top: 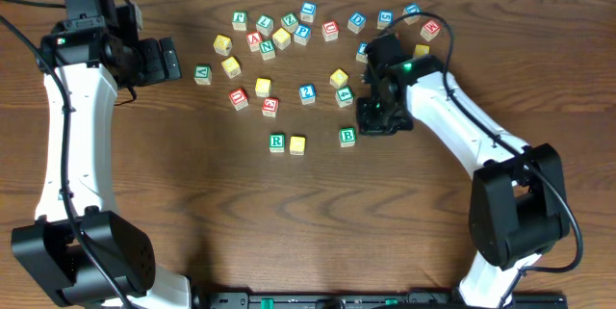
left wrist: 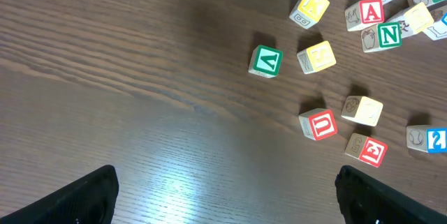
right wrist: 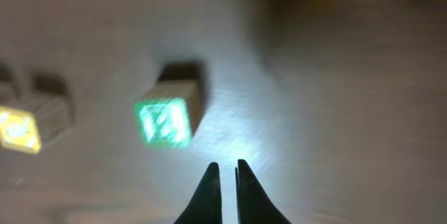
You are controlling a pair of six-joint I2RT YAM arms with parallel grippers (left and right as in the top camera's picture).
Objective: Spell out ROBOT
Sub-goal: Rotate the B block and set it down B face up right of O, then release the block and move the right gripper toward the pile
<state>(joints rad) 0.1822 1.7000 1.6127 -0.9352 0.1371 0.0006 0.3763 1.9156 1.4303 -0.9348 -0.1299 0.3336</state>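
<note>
A short row lies on the table: a green R block (top: 277,141), a yellow block (top: 297,144) close beside it, and a green B block (top: 347,137) apart to the right. My right gripper (top: 371,120) is shut and empty, just right of the B block. In the blurred right wrist view its fingertips (right wrist: 225,169) are closed a little short of the green block (right wrist: 164,121), with the yellow block (right wrist: 17,130) at the far left. My left gripper (top: 171,59) is open and empty at the left, its fingers (left wrist: 227,196) above bare wood.
Many loose letter blocks are scattered across the far middle of the table (top: 289,30). The left wrist view shows a green block (left wrist: 266,61), a red U (left wrist: 318,124), a red A (left wrist: 371,12), a green N (left wrist: 388,34) and a blue 2 (left wrist: 427,139).
</note>
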